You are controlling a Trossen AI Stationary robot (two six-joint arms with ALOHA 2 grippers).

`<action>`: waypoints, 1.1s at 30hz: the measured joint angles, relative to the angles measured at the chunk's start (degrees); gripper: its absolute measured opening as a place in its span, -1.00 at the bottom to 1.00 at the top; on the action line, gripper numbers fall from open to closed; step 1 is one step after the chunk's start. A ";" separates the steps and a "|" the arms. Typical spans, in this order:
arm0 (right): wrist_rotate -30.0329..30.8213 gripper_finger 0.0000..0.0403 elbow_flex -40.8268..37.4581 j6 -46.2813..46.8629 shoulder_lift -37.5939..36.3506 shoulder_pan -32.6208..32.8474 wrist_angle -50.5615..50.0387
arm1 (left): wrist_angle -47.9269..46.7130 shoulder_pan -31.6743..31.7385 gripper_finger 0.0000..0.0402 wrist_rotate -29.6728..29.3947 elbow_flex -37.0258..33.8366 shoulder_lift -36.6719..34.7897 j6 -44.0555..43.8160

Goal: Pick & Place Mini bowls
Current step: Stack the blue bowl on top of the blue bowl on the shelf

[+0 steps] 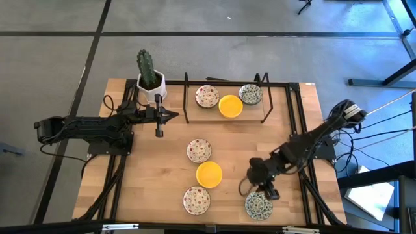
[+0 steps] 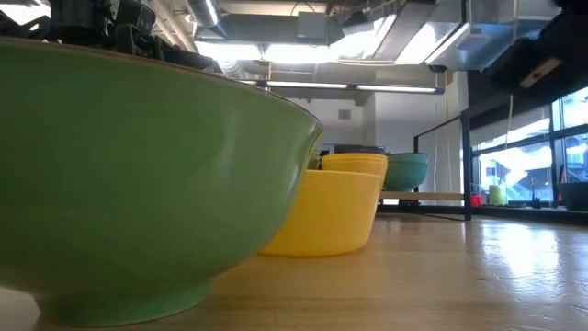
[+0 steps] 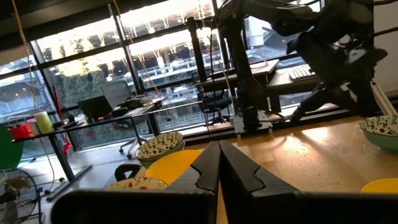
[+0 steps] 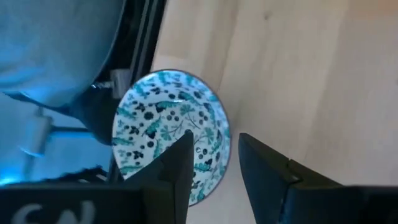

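Observation:
Four mini bowls lie on the wooden table: a red-specked one, a yellow one, a second red-specked one and a grey-green patterned one near the front edge. Three more sit on the far rack: red-specked, yellow, grey-green. My right gripper hangs open, pointing steeply down over the near grey-green bowl. One finger shows over the bowl's inside and one beyond its rim, and they are clear of it. My left gripper waits shut by the cactus pot.
A white pot with a cactus stands at the far left corner. The black wire rack spans the far middle. Black frame rails run along the table's sides. In the low view a green bowl and a yellow bowl fill the foreground.

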 joint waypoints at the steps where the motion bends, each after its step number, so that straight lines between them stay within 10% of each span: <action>1: 1.37 -0.37 0.47 -0.54 0.57 1.27 -0.26 | 0.00 0.00 -0.97 -0.02 0.00 -0.02 0.00; 21: 11.29 0.34 1.97 -2.04 7.77 7.16 -4.10 | -0.02 0.01 -0.97 0.00 0.00 -0.02 -0.01; 33: 10.15 0.26 1.51 -0.97 13.97 7.39 -4.07 | -0.02 0.01 -0.97 0.00 0.00 -0.02 -0.04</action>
